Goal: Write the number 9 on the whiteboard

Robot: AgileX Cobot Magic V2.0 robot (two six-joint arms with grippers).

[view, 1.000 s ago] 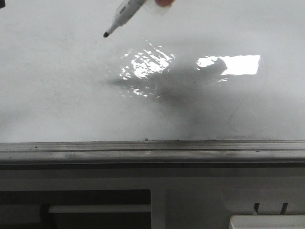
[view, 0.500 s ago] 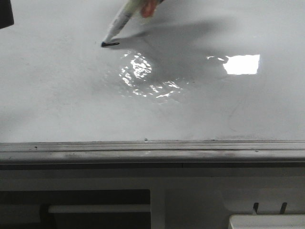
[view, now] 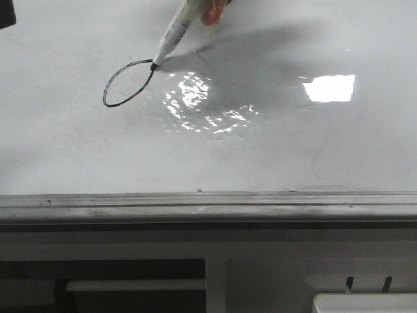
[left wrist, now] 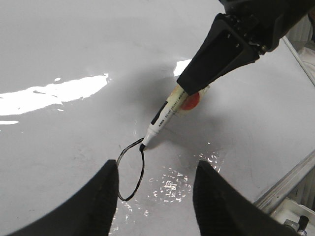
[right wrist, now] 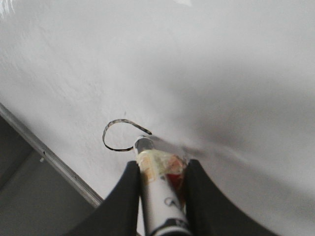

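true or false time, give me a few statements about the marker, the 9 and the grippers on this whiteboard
1. The right gripper is shut on the marker. True.
2. The number 9 is finished, stem included. False: only a closed loop is drawn.
3. The marker tip touches the whiteboard at the loop's upper right. True.
4. The left gripper holds an eraser. False: its fingers are apart and hold nothing.
5. The loop crosses the grey lower rail. False: it lies well above it.
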